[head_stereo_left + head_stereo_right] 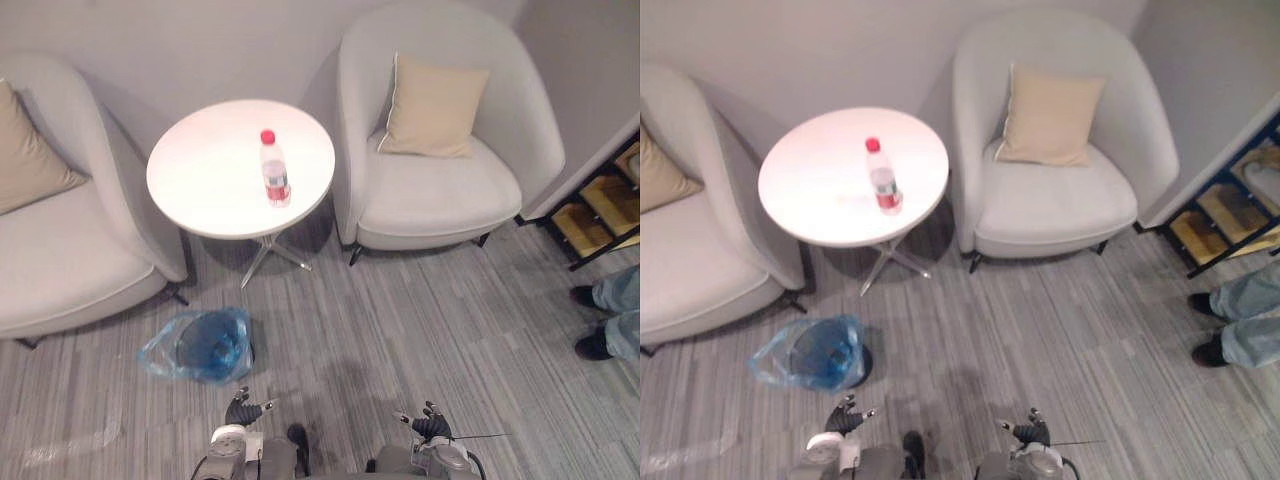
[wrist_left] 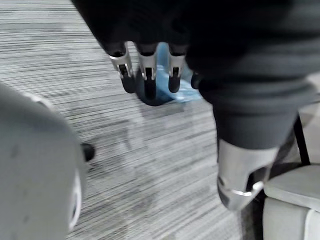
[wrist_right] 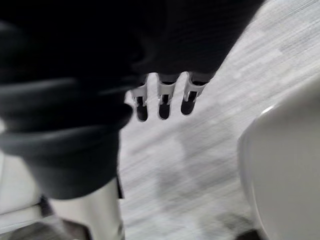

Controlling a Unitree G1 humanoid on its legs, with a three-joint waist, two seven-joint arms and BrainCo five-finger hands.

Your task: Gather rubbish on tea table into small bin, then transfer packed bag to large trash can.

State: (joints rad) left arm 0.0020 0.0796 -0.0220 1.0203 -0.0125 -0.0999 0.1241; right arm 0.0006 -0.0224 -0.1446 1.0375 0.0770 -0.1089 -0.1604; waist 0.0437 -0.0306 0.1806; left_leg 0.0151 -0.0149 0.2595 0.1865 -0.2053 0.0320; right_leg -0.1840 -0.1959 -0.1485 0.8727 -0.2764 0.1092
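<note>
Head view: a red-capped water bottle stands upright on the round white tea table, beside an armchair. The blue-bagged small bin sits on the carpet, near the left hand. The right hand hangs well apart. Left wrist view: fingers relaxed, empty, the bin just past them. Right wrist view: fingers loose, holding nothing.

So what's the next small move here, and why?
Probably step closer to the table and raise the left hand toward the bottle. The bottle stands upright on it, untouched, and both the left and the right hand are low, open and empty, well short of it.
</note>
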